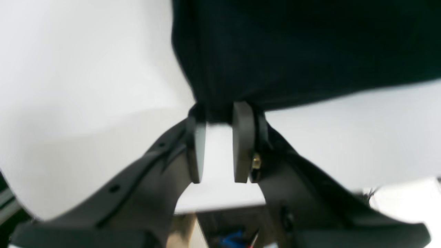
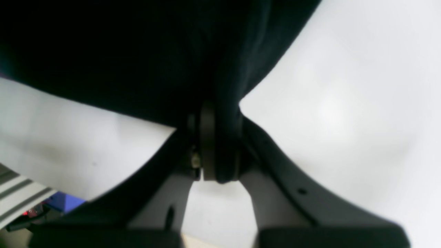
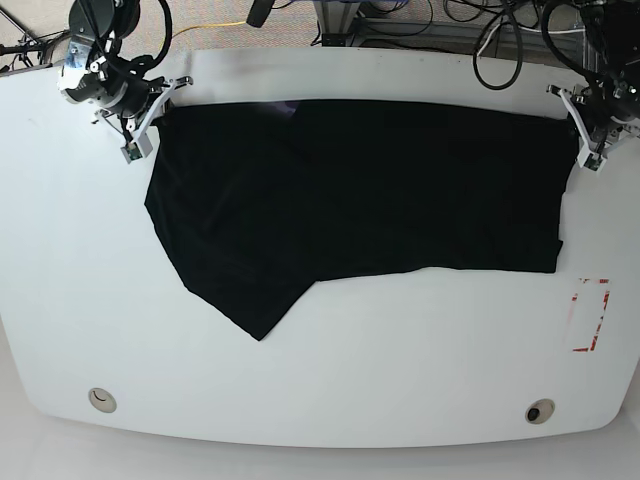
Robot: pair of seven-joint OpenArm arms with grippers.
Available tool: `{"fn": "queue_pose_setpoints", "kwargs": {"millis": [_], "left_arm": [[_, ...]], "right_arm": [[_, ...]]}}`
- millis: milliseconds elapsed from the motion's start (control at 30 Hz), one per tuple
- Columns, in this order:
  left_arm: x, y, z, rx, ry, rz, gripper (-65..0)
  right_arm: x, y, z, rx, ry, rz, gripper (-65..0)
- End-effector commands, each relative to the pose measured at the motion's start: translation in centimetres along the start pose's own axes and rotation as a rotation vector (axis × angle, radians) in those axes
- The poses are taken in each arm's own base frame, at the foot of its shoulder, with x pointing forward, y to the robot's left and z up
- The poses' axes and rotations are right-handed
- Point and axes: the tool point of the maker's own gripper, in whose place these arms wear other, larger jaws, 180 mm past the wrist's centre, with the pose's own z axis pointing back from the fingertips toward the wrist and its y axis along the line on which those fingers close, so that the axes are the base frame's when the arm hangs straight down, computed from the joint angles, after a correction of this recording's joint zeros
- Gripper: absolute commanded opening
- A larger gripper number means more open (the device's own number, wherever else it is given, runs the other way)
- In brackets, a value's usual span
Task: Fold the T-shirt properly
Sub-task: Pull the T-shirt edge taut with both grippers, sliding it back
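Closest to the lens in the left wrist view, the left gripper [image 1: 220, 117] is standing with its jaws narrowly apart, white table [image 1: 86, 86] showing between the pads, only their tips meeting the hem of the T-shirt [image 1: 303, 51]; whether cloth is truly pinched there I cannot tell. The right gripper [image 2: 220, 137] is clamping a bunched black edge of the shirt between closed jaws. In the base view the shirt is lying across the far half of the table, its long axis running side to side between the two grippers, one corner drooping toward the near edge (a loose, uneven flap). It looks merely spread out; the folding proper appears mostly undone.
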Motion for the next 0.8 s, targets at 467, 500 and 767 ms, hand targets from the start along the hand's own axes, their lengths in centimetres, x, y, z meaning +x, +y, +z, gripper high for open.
{"fn": "queue_pose_setpoints", "kwargs": {"millis": [467,500,767], "left_arm": [[-1.2,0.5,2.5,0.052,0.016,-0.069,-54.2],[-1.0,0.5,2.6,0.056,0.009,-0.074,-54.2],[3.2,-0.3,3.0,0.075,-0.112,-0.055,-53.1]], "right_arm": [[-2.2,0.1,2.2,-0.025,0.055,0.091,-65.0],[-2.2,0.1,2.2,-0.023,0.053,0.088,-64.5],[-1.8,0.1,2.1,-0.025,0.041,0.079,-46.0]]}}
